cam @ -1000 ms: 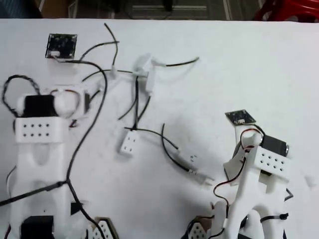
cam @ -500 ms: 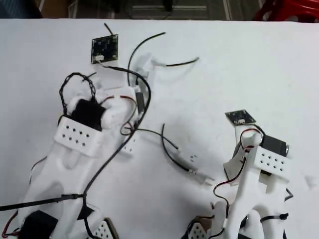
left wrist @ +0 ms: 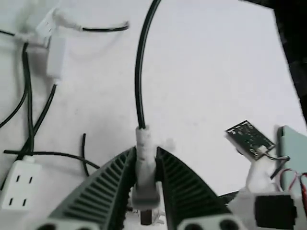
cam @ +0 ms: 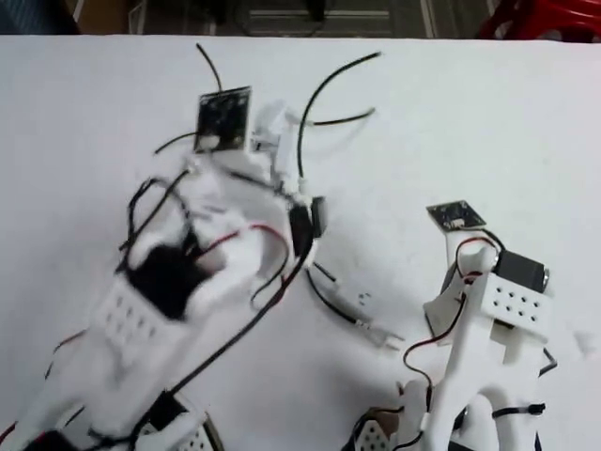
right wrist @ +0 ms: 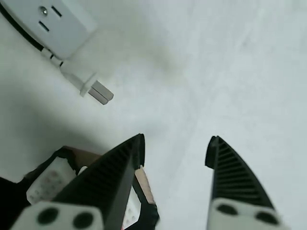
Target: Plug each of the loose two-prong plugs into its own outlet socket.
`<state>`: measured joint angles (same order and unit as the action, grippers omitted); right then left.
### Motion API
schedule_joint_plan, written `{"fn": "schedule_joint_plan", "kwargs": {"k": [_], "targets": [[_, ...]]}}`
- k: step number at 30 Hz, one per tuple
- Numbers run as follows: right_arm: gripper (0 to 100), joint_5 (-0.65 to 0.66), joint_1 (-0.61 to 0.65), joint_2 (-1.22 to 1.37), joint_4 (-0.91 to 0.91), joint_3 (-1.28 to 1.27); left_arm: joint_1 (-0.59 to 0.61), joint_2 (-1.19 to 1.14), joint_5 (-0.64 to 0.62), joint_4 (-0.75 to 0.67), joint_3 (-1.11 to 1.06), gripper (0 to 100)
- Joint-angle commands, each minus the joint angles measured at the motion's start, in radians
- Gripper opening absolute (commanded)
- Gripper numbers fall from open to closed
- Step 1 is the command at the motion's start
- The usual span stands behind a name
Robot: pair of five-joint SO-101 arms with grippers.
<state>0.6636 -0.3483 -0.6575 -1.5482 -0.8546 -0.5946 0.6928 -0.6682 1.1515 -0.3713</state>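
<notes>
My left end effector (left wrist: 145, 154) clamps a white two-prong plug (left wrist: 144, 139) lengthwise, black cord (left wrist: 139, 72) trailing ahead; the white plastic outlet socket (left wrist: 17, 184) sits nearby, off-axis.

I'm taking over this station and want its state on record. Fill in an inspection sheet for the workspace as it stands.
Surface: white table.
Job's things: one plug held in a gripper; a loose two-prong plug lying beside an outlet socket; a second outlet socket lying unplugged.
Clutter: nothing seen.
Grippers: left gripper shut on the plug; right gripper open over bare table.
Cables: a black cable arcs away from the held plug; other black cables run tangled nearby.
Surroundings: a red object beyond the table's far edge.
</notes>
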Motion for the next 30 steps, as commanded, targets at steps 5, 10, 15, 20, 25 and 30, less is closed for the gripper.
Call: {"fn": "schedule_joint_plan", "kwargs": {"k": [5,10,15,20,25,30], "targets": [[21.5,0.0,0.022,-0.016,-0.015,0.048,0.015,0.326,-0.112,-0.39,-0.433,3],[21.5,-0.002,0.102,-0.015,-0.038,0.057,0.081,0.515,-0.232,-0.646,-0.694,3],[16.6,-0.083,0.203,-0.013,-0.165,0.196,0.145,0.713,-0.299,-0.844,-0.899,3],[11.2,-0.195,0.392,0.021,-0.171,0.33,0.147,0.897,-0.276,-1.046,-1.12,3],[11.2,-0.276,0.593,0.239,-0.173,0.443,0.151,1.073,-0.281,-1.286,-1.329,3],[11.1,-0.324,0.685,0.464,-0.174,0.643,0.151,1.132,-0.285,-1.201,-1.32,3]]}}
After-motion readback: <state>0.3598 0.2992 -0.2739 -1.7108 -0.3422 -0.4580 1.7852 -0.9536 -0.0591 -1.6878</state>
